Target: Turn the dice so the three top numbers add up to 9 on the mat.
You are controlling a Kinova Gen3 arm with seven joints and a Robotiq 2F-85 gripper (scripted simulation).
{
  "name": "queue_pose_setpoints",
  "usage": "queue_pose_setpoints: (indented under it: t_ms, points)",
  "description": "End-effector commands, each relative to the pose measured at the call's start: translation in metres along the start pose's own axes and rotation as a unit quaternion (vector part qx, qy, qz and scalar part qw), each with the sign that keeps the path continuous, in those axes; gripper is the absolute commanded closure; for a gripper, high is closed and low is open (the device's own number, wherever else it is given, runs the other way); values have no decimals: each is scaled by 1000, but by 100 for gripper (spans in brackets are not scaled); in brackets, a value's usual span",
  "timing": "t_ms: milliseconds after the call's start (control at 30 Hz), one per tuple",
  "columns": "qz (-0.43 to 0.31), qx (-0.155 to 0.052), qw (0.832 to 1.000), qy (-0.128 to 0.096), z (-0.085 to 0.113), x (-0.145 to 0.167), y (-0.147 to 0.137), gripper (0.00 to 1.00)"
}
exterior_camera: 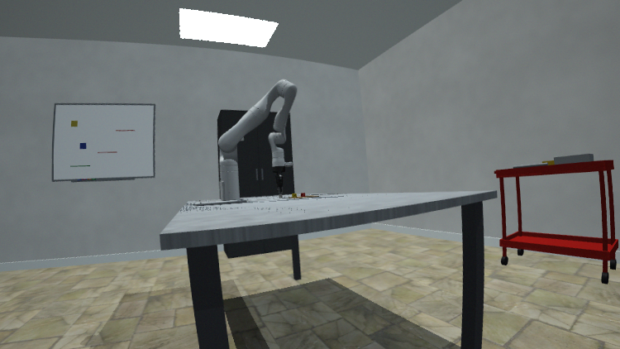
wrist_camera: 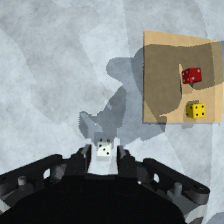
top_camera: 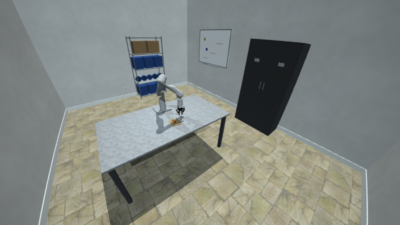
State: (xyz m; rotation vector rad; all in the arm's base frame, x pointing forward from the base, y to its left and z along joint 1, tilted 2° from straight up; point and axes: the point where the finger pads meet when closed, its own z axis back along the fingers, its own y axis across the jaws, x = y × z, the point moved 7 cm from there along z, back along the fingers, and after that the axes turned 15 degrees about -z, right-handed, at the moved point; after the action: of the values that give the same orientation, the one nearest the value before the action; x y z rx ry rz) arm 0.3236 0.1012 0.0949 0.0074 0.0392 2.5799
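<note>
A white die [wrist_camera: 104,149] is on the grey table, off the mat, with dark pips on the two faces that show. My gripper [top_camera: 181,114] [exterior_camera: 280,194] [wrist_camera: 104,152] points down over it, part open, with the die between the fingertips in the wrist view and a gap on each side. The tan mat [top_camera: 177,125] [wrist_camera: 153,41] lies to the upper right in the wrist view. On it are a yellow die [top_camera: 173,120] [exterior_camera: 293,195] [wrist_camera: 195,110] with several pips on top, and a red die [top_camera: 175,121] [exterior_camera: 302,194] [wrist_camera: 192,75], farther up. Red's top number is unclear.
The arm's base [top_camera: 162,107] [exterior_camera: 229,182] stands on the table [top_camera: 126,139] [exterior_camera: 346,207] behind the mat. Shadows of the arm and gripper fall across part of the mat. A black cabinet [top_camera: 268,83] and a red cart [exterior_camera: 555,167] stand away from the table.
</note>
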Motion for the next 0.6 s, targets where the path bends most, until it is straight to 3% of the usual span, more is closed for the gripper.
queue_pose_setpoints:
  t_ms: [0, 567]
  points:
    - [0, 0, 1000, 1, 0, 0, 0, 65]
    - [0, 0, 1000, 1, -10, 0, 0, 65]
